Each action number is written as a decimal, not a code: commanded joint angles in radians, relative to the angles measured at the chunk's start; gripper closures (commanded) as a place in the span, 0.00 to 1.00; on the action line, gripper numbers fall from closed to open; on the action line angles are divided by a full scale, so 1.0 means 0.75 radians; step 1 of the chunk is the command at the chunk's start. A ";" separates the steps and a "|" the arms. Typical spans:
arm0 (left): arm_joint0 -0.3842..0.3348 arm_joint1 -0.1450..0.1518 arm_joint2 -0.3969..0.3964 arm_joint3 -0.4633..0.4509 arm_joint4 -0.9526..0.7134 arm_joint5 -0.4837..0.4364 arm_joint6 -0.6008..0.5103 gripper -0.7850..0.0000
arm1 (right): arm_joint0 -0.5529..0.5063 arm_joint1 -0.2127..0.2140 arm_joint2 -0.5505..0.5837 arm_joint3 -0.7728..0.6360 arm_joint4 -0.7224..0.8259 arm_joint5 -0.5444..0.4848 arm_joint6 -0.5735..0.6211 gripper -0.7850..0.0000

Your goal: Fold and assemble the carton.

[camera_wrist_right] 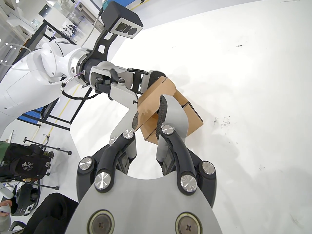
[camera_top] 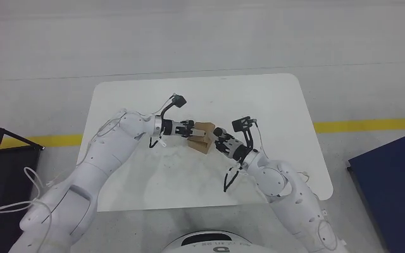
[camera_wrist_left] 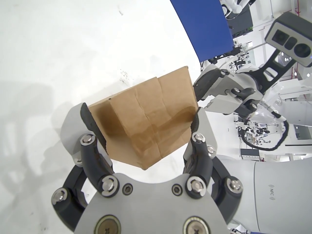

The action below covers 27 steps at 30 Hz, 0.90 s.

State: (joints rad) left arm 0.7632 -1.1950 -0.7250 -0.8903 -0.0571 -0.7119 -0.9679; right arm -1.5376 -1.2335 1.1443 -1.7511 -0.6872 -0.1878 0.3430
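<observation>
While the brown carton [camera_top: 201,136] is near the middle of the white table [camera_top: 272,107], it has a gripper on each side. On the L side, the left gripper [camera_top: 188,129] is open around the carton body, w/ one dark pad by each of two opposite walls. On the R side, the right gripper [camera_top: 216,136] is part open around a cardboard panel at the carton's end, w/ one finger set inside the panel & one outside. The box is partly formed and tilted, and creases are seen across its upper face. Whether its lower corner is touching the table can't be told. The two grippers are placed opposite each other, just apart, w/ the carton between them.
</observation>
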 commanded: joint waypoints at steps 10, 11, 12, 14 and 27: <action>0.015 -0.001 -0.009 -0.001 -0.026 -0.021 -0.013 0.01 | 0.024 -0.002 -0.022 0.025 0.006 0.006 0.015 0.74; 0.016 -0.002 -0.009 -0.001 -0.030 -0.024 -0.017 0.01 | 0.028 -0.002 -0.023 0.028 0.008 0.006 0.014 0.73; 0.017 -0.002 -0.009 0.001 -0.035 -0.027 -0.019 0.02 | 0.030 -0.003 -0.025 0.031 0.012 0.004 0.010 0.72; 0.018 -0.003 -0.010 0.004 -0.041 -0.035 -0.025 0.03 | 0.034 -0.003 -0.029 0.036 0.014 -0.003 0.003 0.72; 0.022 -0.005 -0.019 0.026 -0.065 -0.064 -0.037 0.02 | 0.070 -0.008 -0.049 0.078 0.024 0.005 0.001 0.75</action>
State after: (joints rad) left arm 0.7793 -1.1988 -0.7378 -0.8719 -0.1056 -0.7584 -0.9965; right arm -1.4820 -1.2400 1.1043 -1.6887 -0.6710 -0.1826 0.3470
